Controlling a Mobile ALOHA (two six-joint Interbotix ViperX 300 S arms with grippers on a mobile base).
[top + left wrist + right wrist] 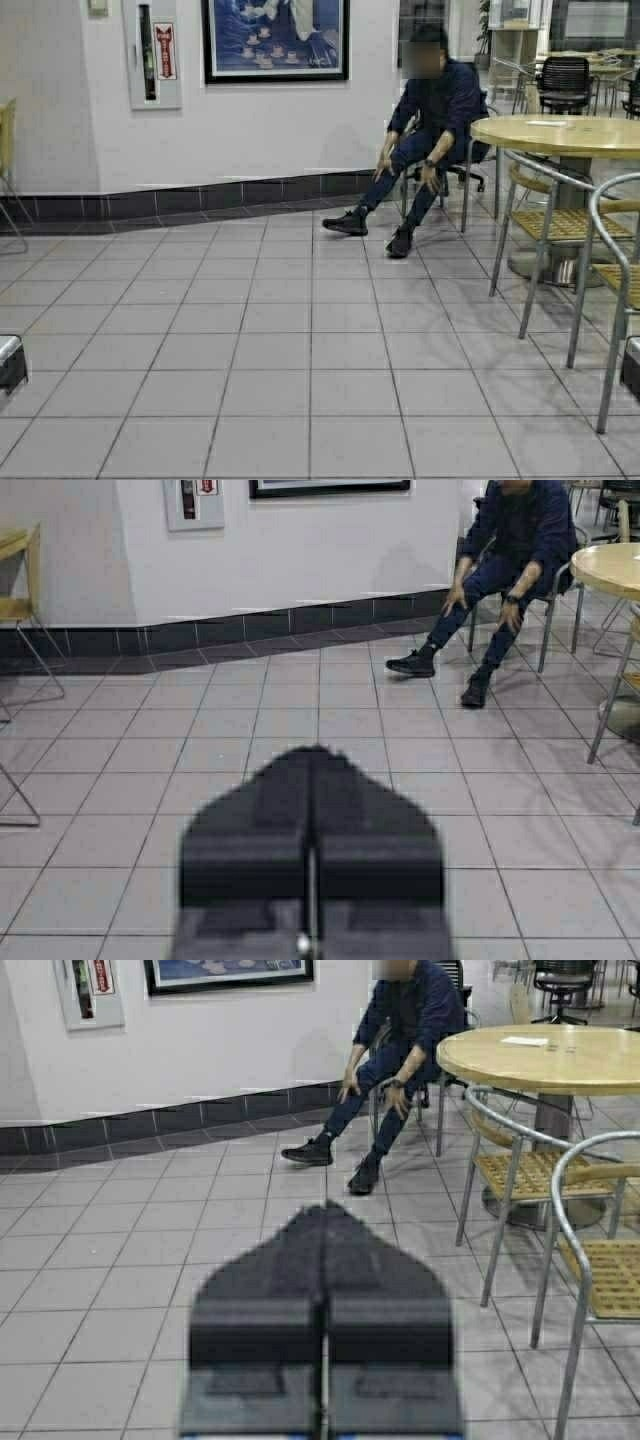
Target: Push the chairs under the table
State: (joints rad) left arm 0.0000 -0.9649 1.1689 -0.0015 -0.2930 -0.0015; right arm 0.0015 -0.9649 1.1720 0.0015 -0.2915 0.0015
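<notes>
One yellow-tan chair (20, 580) with thin metal legs stands at the far left by the wall, cut off by the picture edge. Its edge also shows in the high view (8, 140). The table is in view at the right. My left gripper (318, 750) is shut and holds nothing, pointing over the tiled floor. My right gripper (326, 1205) is likewise shut and empty. In the high view only a bit of the left arm (10, 362) and the right arm (632, 368) shows at the lower corners.
A person (430, 110) sits ahead by the white wall, legs stretched onto the floor. A round light-wood table (560, 135) with grey-tube wicker chairs (555, 225) stands at the right. A black mesh office chair (565, 85) is behind. Tiled floor (280, 340) lies ahead.
</notes>
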